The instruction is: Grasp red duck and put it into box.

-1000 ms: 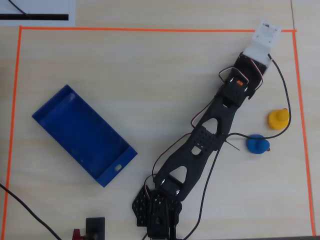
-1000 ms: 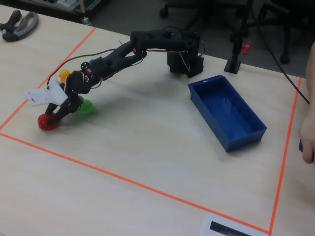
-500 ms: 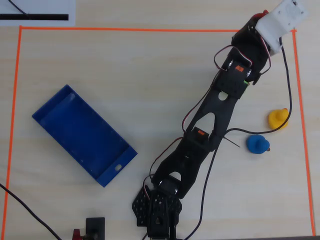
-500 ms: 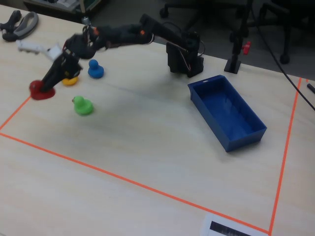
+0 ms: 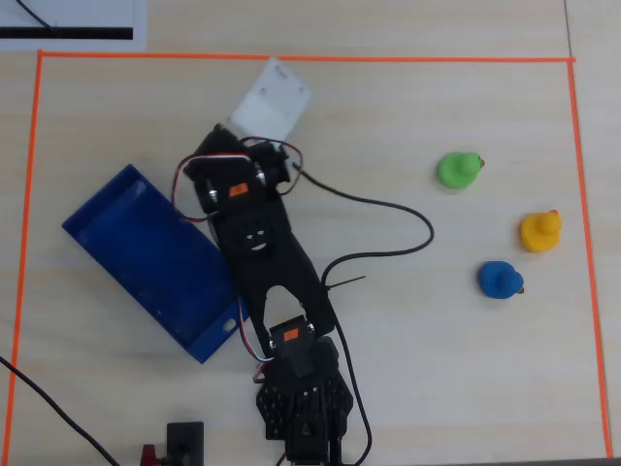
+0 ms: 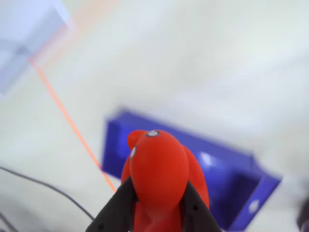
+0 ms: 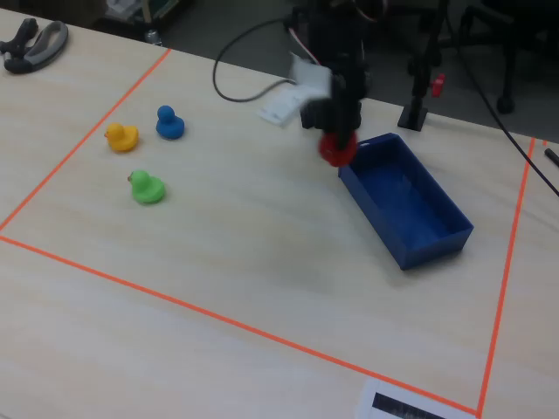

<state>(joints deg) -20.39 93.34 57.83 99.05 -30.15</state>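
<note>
My gripper (image 6: pixel 157 195) is shut on the red duck (image 6: pixel 159 169), whose body is squeezed between the two black fingers (image 6: pixel 120 203). In the fixed view the red duck (image 7: pixel 336 150) hangs in my gripper (image 7: pixel 336 140) above the table, at the far left corner of the blue box (image 7: pixel 437 240). The box lies just beyond the duck in the wrist view (image 6: pixel 227 169). In the overhead view the box (image 5: pixel 116 243) lies left of the arm (image 5: pixel 257 238), and the arm hides the duck.
A green duck (image 5: pixel 456 170), a yellow duck (image 5: pixel 539 231) and a blue duck (image 5: pixel 500 280) stand at the right in the overhead view. Orange tape (image 5: pixel 291 58) frames the work area. Black cables (image 5: pixel 388 209) trail right of the arm.
</note>
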